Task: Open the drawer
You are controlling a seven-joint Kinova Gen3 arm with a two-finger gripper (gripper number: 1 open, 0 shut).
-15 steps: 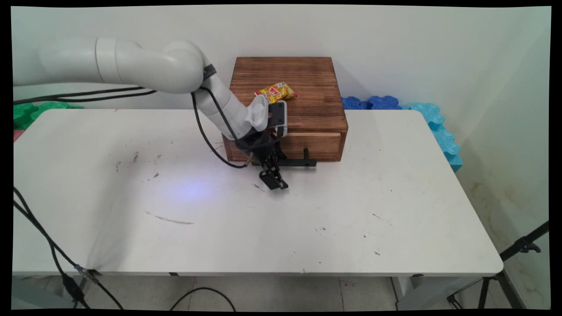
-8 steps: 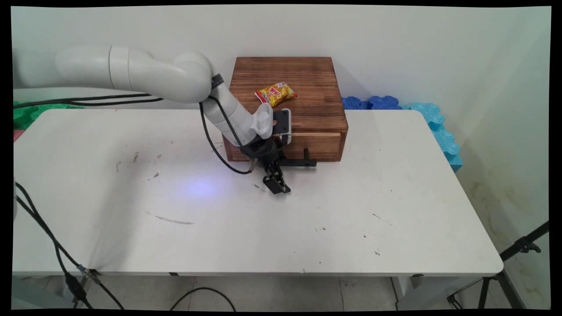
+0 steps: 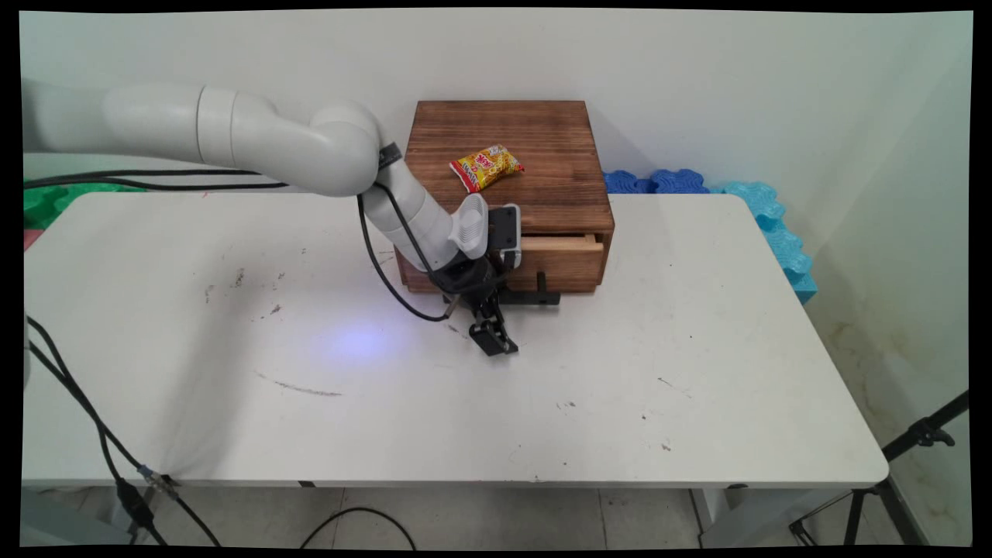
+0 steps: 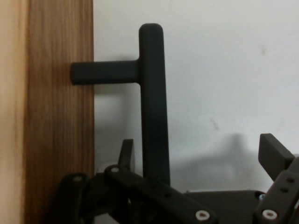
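A dark wooden box (image 3: pixel 535 147) stands at the back of the table, with one drawer (image 3: pixel 562 263) drawn out a little so a pale strip of its top edge shows. A black T-shaped handle (image 3: pixel 539 297) (image 4: pixel 153 107) sticks out of the drawer front (image 4: pixel 58 116). My gripper (image 3: pixel 491 325) (image 4: pixel 201 156) is open at the handle's left end. One finger (image 4: pixel 126 151) sits between the drawer front and the bar, the other finger (image 4: pixel 274 154) stands well clear on the outer side. A yellow and red snack packet (image 3: pixel 486 166) lies on the box's top.
Blue foam mats (image 3: pixel 744 209) lie behind the table's back right corner and a green one (image 3: pixel 54 198) at the back left. Black cables (image 3: pixel 387 263) hang from the arm. A tripod leg (image 3: pixel 914 442) stands off the table's right front.
The drawer has slid out a little towards the table's near side, and its handle has come with it. My gripper has moved the same way, slightly nearer and to the right.
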